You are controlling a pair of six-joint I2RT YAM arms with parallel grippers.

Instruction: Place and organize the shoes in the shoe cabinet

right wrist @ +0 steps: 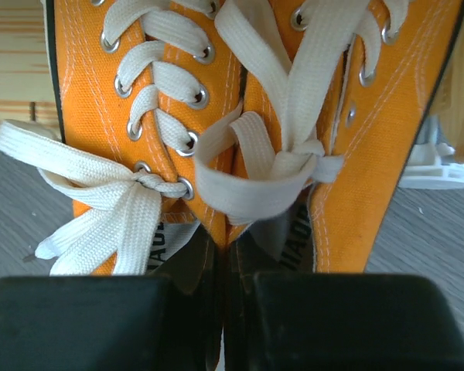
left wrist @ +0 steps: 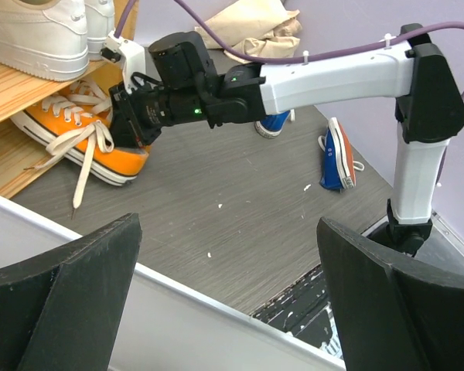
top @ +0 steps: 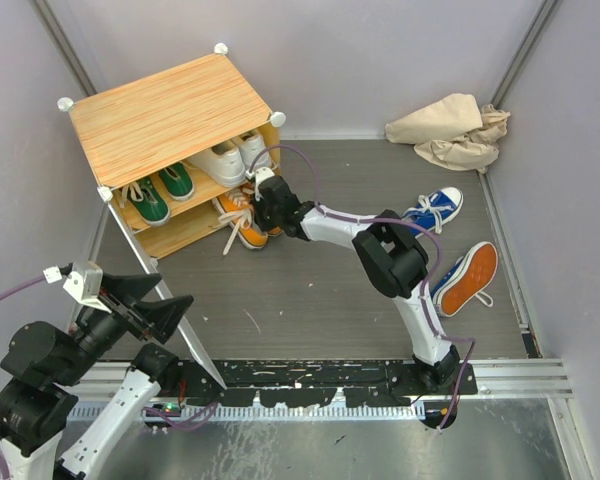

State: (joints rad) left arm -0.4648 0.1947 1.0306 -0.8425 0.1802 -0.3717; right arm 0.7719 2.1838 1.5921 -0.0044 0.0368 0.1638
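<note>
1. Left wrist view, bottom corners: the left gripper [left wrist: 228,224] is released. Its two dark fingers [left wrist: 69,294] stand far apart with nothing between them. The white edge of the open cabinet door [left wrist: 178,309] crosses the lower frame just behind them; whether they touch it cannot be told.
2. Top external view, right of centre: a blue shoe [top: 467,278] lies on its side on the grey floor, orange sole showing. A second blue shoe [top: 435,208] stands upright a little above it in the frame, apart from it.
3. Centre: the right arm reaches toward the upper left, where the right gripper [top: 265,215] meets the orange pair [top: 242,222]. The toes are on the lower shelf [top: 185,232] and the heels jut past its front edge.
4. Right wrist view, bottom edge: its black fingers [right wrist: 77,325] are clenched nearly together on the touching inner heel collars of both orange shoes, white laces spilling above.
5. Top external view, left of centre: on the upper shelf [top: 206,187] sit the green pair [top: 160,195] at left and the white pair [top: 230,155] at right.
6. Upper left: the shoe cabinet [top: 170,115] shows its striped wood top.
7. Upper right corner: a crumpled beige cloth [top: 450,130] lies against the back wall.
</note>
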